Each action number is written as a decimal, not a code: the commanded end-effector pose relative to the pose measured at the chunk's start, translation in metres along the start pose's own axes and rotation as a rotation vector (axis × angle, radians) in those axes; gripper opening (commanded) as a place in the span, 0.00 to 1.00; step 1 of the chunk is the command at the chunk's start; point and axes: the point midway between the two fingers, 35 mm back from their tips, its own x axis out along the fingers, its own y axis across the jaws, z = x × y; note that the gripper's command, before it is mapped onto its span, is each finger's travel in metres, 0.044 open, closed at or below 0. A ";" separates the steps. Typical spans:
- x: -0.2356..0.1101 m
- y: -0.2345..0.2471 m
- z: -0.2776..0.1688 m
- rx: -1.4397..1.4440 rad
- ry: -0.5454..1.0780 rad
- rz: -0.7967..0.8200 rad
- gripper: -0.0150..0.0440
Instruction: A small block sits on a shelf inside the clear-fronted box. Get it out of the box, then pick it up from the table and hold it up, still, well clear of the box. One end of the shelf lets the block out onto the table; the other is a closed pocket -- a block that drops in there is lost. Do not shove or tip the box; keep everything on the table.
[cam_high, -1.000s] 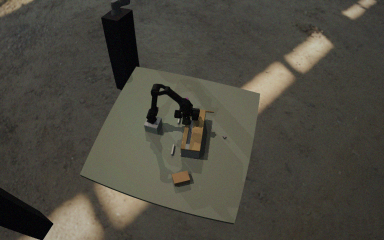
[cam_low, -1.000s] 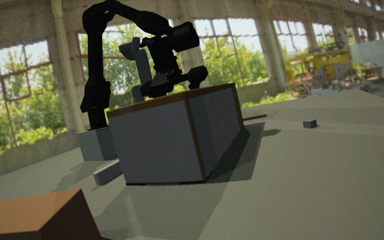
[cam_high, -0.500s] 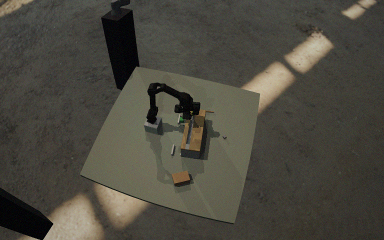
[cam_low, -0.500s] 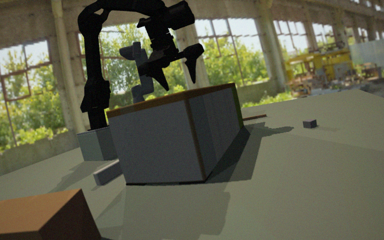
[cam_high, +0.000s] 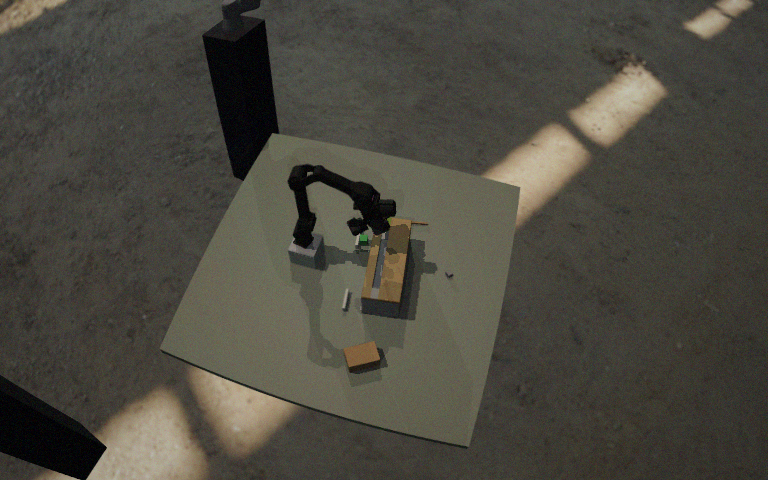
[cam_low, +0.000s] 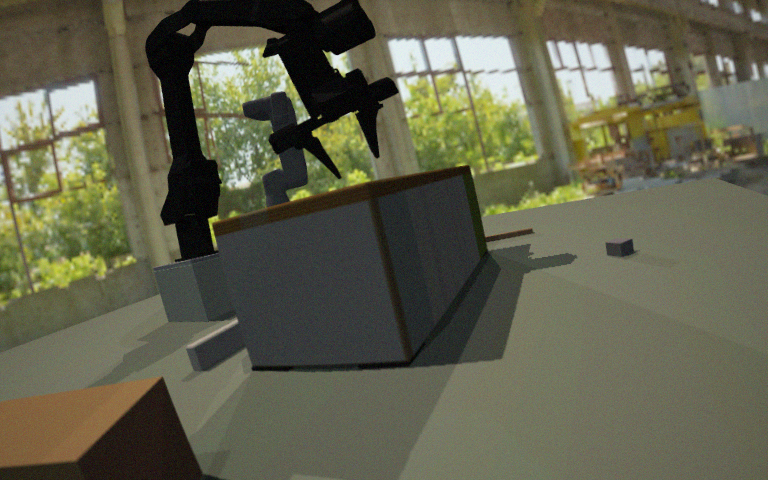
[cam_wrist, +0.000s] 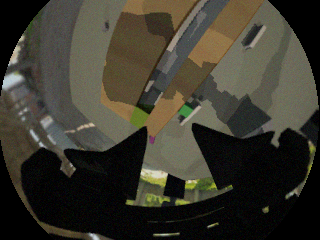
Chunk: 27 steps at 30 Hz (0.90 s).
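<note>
The box (cam_high: 390, 291) (cam_low: 311, 283) (cam_wrist: 122, 65) stands upright on the table, with a wooden top, a long slot and a lime-green end panel (cam_wrist: 140, 116). A small green piece (cam_high: 363, 238) (cam_wrist: 186, 110) lies beside the box on the arm-base side. A tiny magenta piece (cam_wrist: 152, 139) shows past the box's end in the wrist view, near the left finger's tip. I cannot tell which piece is the shelf block. The shelf inside is mostly hidden. My gripper (cam_high: 369, 229) (cam_low: 359, 166) (cam_wrist: 170, 128) is open and empty, above the box's lime-panel end.
A short white bar (cam_wrist: 191, 115) lies against the green piece. Another white bar (cam_high: 346, 299) (cam_low: 218, 345) lies beside the box. An orange-brown block (cam_high: 362, 355) (cam_low: 84, 424) lies beyond the box's other end. A small dark block (cam_high: 449, 274) (cam_low: 619, 247) and a thin brown stick (cam_high: 420, 223) (cam_low: 509, 234) lie on the far side.
</note>
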 end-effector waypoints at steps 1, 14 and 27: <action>0.002 -0.004 -0.007 -0.469 -0.046 -0.028 0.74; 0.004 -0.009 -0.027 -1.874 -0.118 -0.198 0.74; 0.004 -0.013 -0.038 -2.775 -0.082 -0.405 0.74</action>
